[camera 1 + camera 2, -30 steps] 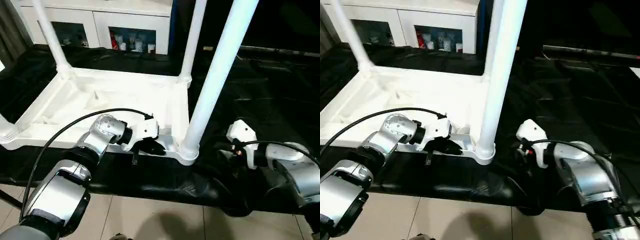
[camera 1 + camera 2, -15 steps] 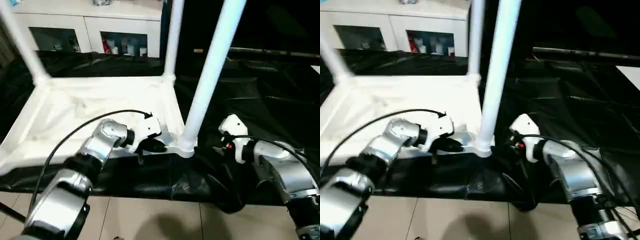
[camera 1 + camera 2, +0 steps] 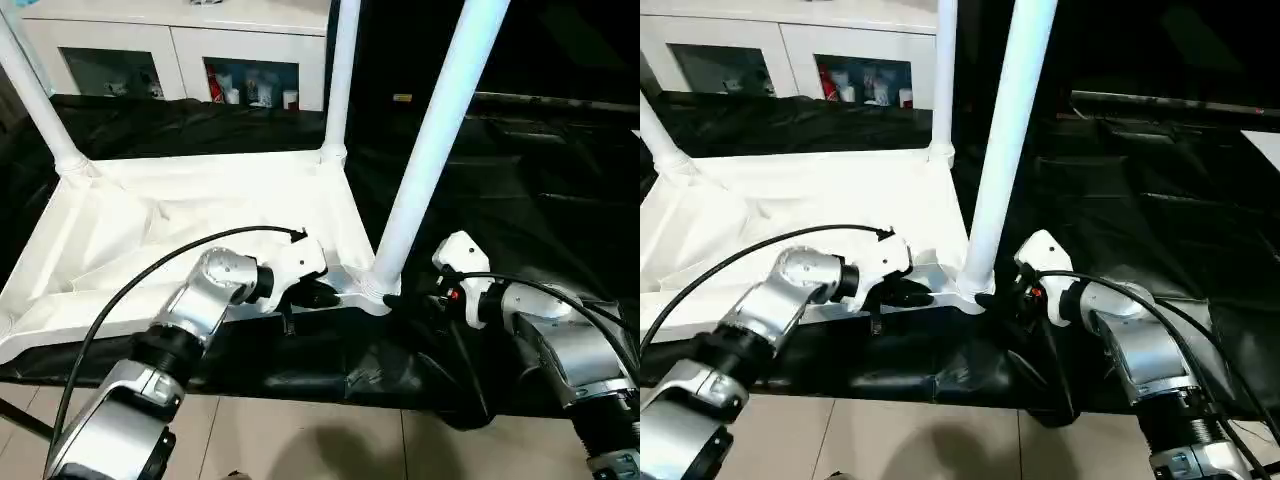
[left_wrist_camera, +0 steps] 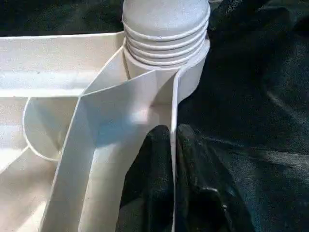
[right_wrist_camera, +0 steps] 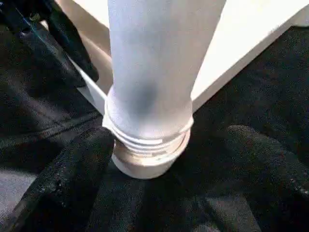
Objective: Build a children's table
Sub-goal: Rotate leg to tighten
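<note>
Head view: upside-down white plastic table top (image 3: 200, 215) lies on black crinkly sheet (image 3: 520, 180), white cabinet (image 3: 180, 50) behind | Left wrist: left gripper (image 4: 172, 145) pinches the top's thin rim | Right wrist: right gripper (image 5: 169, 159) spread wide around long white tube leg (image 5: 154, 63), not squeezing.

Children's table (image 3: 200, 215) upside down on black sheet (image 3: 540, 190), three legs up: near leg (image 3: 430, 150) at 1 o'clock from centre, far leg (image 3: 340, 75) at 12, left leg (image 3: 35, 95) at 10. Left gripper (image 3: 312, 294) on near rim, beside near leg's socket (image 3: 375, 295). Right gripper (image 3: 405, 298) at 4 o'clock, just beside socket. White cabinet (image 3: 180, 50) at 11.
</note>
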Motion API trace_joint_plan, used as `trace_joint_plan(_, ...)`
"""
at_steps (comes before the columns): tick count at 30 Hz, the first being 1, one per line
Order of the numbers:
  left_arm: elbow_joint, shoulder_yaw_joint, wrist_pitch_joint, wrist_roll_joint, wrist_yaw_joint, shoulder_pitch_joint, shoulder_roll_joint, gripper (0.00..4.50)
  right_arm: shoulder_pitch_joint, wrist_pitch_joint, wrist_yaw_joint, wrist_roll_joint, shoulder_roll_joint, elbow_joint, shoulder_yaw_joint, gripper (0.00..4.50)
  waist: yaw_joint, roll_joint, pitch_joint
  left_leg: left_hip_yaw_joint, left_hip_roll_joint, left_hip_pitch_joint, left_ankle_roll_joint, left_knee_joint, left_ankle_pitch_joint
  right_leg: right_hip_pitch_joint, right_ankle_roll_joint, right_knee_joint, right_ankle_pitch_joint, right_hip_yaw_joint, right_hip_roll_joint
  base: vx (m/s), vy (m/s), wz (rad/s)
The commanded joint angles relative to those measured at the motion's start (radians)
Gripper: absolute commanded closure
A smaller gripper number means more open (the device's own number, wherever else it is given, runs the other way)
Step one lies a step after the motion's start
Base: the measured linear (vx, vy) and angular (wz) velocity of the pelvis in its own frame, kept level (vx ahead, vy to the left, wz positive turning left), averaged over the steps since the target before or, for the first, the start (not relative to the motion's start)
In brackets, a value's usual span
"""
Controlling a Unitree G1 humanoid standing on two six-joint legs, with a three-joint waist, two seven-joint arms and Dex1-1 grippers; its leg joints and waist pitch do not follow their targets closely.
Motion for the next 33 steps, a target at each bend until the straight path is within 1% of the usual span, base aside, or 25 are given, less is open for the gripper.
trace_joint_plan(1, -0.005, 0.001, 0.005, 0.009, 0.014, 0.010, 0.014, 3.84, -0.013, -0.002, 0.000, -0.004, -0.005, -0.006, 0.002, 0.39, 0.004, -0.012, -0.062, -0.022, 0.039, 0.009, 0.036, -0.069, -0.217, 0.038, -0.214, -0.085, -0.198, 0.041, -0.066, 0.000, 0.000, 0.00)
trace_joint_plan(2, -0.001, 0.006, 0.009, 0.004, 0.011, 0.008, 0.013, 3.84, -0.013, -0.003, 0.002, -0.003, -0.005, -0.006, 0.003, 0.39, 0.004, -0.012, -0.062, -0.021, 0.039, 0.009, 0.039, -0.069, -0.209, 0.036, -0.217, -0.085, -0.183, 0.041, -0.065, 0.000, 0.000, 0.00)
trace_joint_plan(3, 0.001, 0.007, 0.010, 0.002, 0.011, 0.007, 0.013, 3.84, -0.013, -0.003, 0.003, -0.003, -0.005, -0.006, 0.003, 0.39, 0.004, -0.009, -0.061, -0.021, 0.039, 0.009, 0.039, -0.069, -0.209, 0.036, -0.218, -0.084, -0.179, 0.041, -0.064, 0.000, 0.000, 0.00)
trace_joint_plan(4, 0.014, 0.012, 0.005, -0.004, 0.002, 0.000, 0.015, 3.84, -0.013, -0.004, 0.006, -0.001, -0.005, -0.008, 0.003, 0.39, 0.004, -0.010, -0.061, -0.020, 0.038, 0.010, 0.041, -0.068, -0.208, 0.036, -0.221, -0.085, -0.175, 0.041, -0.065, 0.000, 0.000, 0.00)
trace_joint_plan(7, 0.040, 0.014, -0.007, -0.012, -0.014, -0.010, 0.022, 3.84, -0.009, -0.005, 0.015, 0.006, -0.006, -0.017, 0.002, 0.39, 0.004, -0.009, -0.060, -0.021, 0.038, 0.010, 0.037, -0.069, -0.224, 0.036, -0.218, -0.088, -0.196, 0.040, -0.064, 0.000, 0.000, 0.00)
trace_joint_plan(9, 0.044, 0.015, -0.006, -0.013, -0.014, -0.013, 0.023, 3.84, -0.008, -0.005, 0.017, 0.010, -0.006, -0.019, 0.000, 0.39, 0.003, -0.011, -0.060, -0.021, 0.038, 0.010, 0.034, -0.070, -0.228, 0.036, -0.216, -0.087, -0.201, 0.041, -0.065, 0.000, 0.000, 0.00)
trace_joint_plan(10, 0.046, 0.018, 0.000, -0.019, -0.017, -0.015, 0.023, 4.01, -0.008, -0.006, 0.019, 0.014, -0.006, -0.020, -0.001, 0.39, 0.003, -0.010, -0.060, -0.021, 0.039, 0.011, 0.033, -0.070, -0.229, 0.036, -0.217, -0.087, -0.201, 0.041, -0.065, 0.000, 0.000, 0.00)
trace_joint_plan(11, 0.046, 0.019, 0.002, -0.022, -0.019, -0.015, 0.023, 4.01, -0.008, -0.006, 0.020, 0.014, -0.006, -0.020, -0.001, 0.39, 0.003, -0.010, -0.060, -0.021, 0.039, 0.011, 0.034, -0.070, -0.228, 0.036, -0.219, -0.087, -0.199, 0.041, -0.065, 0.000, 0.000, 0.00)
trace_joint_plan(13, 0.043, 0.022, 0.014, -0.033, -0.032, -0.015, 0.024, 4.20, -0.008, -0.008, 0.023, 0.016, -0.007, -0.022, -0.001, 0.39, 0.003, -0.011, -0.061, -0.021, 0.038, 0.010, 0.035, -0.069, -0.221, 0.036, -0.221, -0.086, -0.190, 0.041, -0.065, 0.000, 0.000, 0.00)
trace_joint_plan(15, 0.039, 0.014, 0.016, -0.035, -0.049, -0.012, 0.029, 4.35, -0.007, -0.013, 0.035, 0.025, -0.005, -0.020, -0.002, 0.39, 0.002, -0.012, -0.062, -0.021, 0.039, 0.009, 0.040, -0.069, -0.211, 0.037, -0.225, -0.084, -0.172, 0.041, -0.065, 0.000, 0.000, 0.00)
trace_joint_plan(16, 0.040, 0.011, 0.013, -0.036, -0.057, -0.011, 0.032, 4.35, -0.006, -0.015, 0.040, 0.028, -0.005, -0.019, -0.001, 0.39, 0.002, -0.011, -0.062, -0.021, 0.039, 0.009, 0.041, -0.069, -0.207, 0.038, -0.227, -0.083, -0.166, 0.041, -0.065, 0.000, 0.000, 0.00)
trace_joint_plan(17, 0.039, 0.008, 0.011, -0.037, -0.062, -0.010, 0.033, 4.44, -0.006, -0.017, 0.043, 0.029, -0.004, -0.018, 0.000, 0.39, 0.001, -0.011, -0.064, -0.020, 0.038, 0.008, 0.046, -0.068, -0.195, 0.039, -0.231, -0.080, -0.146, 0.041, -0.065, 0.000, 0.000, 0.00)
trace_joint_plan(21, 0.023, -0.002, 0.003, -0.047, -0.091, 0.005, 0.037, 4.44, -0.017, -0.029, 0.039, 0.028, 0.014, 0.005, 0.005, 0.39, 0.001, -0.011, -0.066, -0.019, 0.038, 0.005, 0.060, -0.064, -0.164, 0.040, -0.246, -0.075, -0.091, 0.040, -0.064, 0.000, 0.000, 0.00)
trace_joint_plan(22, 0.018, -0.002, 0.005, -0.049, -0.090, 0.007, 0.036, 4.44, -0.023, -0.033, 0.036, 0.026, 0.020, 0.015, 0.007, 0.39, 0.002, -0.014, -0.067, -0.018, 0.038, 0.006, 0.065, -0.063, -0.158, 0.040, -0.249, -0.073, -0.081, 0.040, -0.065, 0.000, 0.000, 0.00)
trace_joint_plan(24, 0.012, -0.002, 0.008, -0.053, -0.092, 0.010, 0.034, 4.44, -0.034, -0.040, 0.029, 0.024, 0.031, 0.033, 0.007, 0.39, 0.002, -0.012, -0.068, -0.017, 0.037, 0.004, 0.069, -0.062, -0.148, 0.040, -0.254, -0.072, -0.070, 0.040, -0.064, 0.000, 0.000, 0.00)
trace_joint_plan(30, 0.012, -0.002, 0.009, -0.055, -0.092, 0.009, 0.033, 4.44, -0.071, -0.060, 0.024, 0.020, 0.069, 0.093, 0.016, 0.39, 0.001, -0.010, -0.067, -0.017, 0.038, 0.006, 0.062, -0.062, -0.155, 0.039, -0.261, -0.071, -0.076, 0.040, -0.064, 0.000, 0.000, 0.00)
trace_joint_plan(31, 0.014, -0.003, 0.005, -0.052, -0.090, 0.008, 0.035, 4.44, -0.078, -0.063, 0.022, 0.018, 0.078, 0.105, 0.016, 0.39, 0.003, -0.009, -0.068, -0.017, 0.039, 0.006, 0.063, -0.062, -0.146, 0.040, -0.262, -0.068, -0.057, 0.041, -0.063, 0.000, 0.000, 0.00)
trace_joint_plan(33, 0.017, -0.003, 0.005, -0.052, -0.089, 0.006, 0.036, 4.44, -0.085, -0.064, 0.024, 0.020, 0.085, 0.116, 0.013, 0.39, 0.003, -0.009, -0.068, -0.016, 0.038, 0.006, 0.064, -0.062, -0.143, 0.040, -0.263, -0.067, -0.048, 0.040, -0.063, 0.000, 0.000, 0.00)
